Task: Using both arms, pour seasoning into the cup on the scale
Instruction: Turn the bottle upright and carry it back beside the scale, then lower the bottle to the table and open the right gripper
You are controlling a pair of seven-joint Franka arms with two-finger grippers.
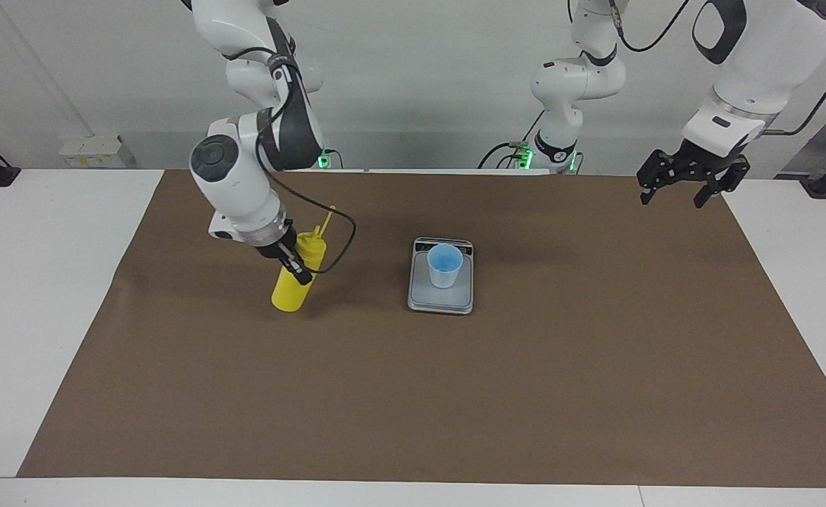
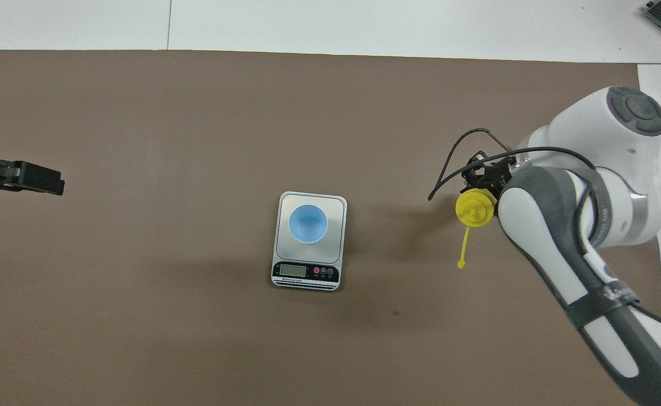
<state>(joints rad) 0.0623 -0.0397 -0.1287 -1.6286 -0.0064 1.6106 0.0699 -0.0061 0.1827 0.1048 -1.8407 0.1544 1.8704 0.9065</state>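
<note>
The yellow seasoning bottle (image 1: 290, 290) is held upright in the air above the brown mat, beside the scale toward the right arm's end of the table. Its nozzle top (image 2: 475, 207) faces up and its cap strap (image 2: 464, 246) hangs loose. My right gripper (image 1: 298, 274) is shut on the bottle's upper body; it also shows in the overhead view (image 2: 483, 183). The light-blue cup (image 1: 445, 265) stands on the silver-grey scale (image 1: 441, 301), and both show in the overhead view: the cup (image 2: 307, 224), the scale (image 2: 335, 204). My left gripper (image 1: 691, 189) waits open and raised over the mat's edge at the left arm's end (image 2: 26, 177).
The brown mat (image 1: 525, 394) covers most of the white table (image 1: 39, 296). The scale's dark display strip (image 2: 305, 273) is on its edge nearer the robots. A black cable (image 2: 448, 169) loops out from the right wrist above the bottle.
</note>
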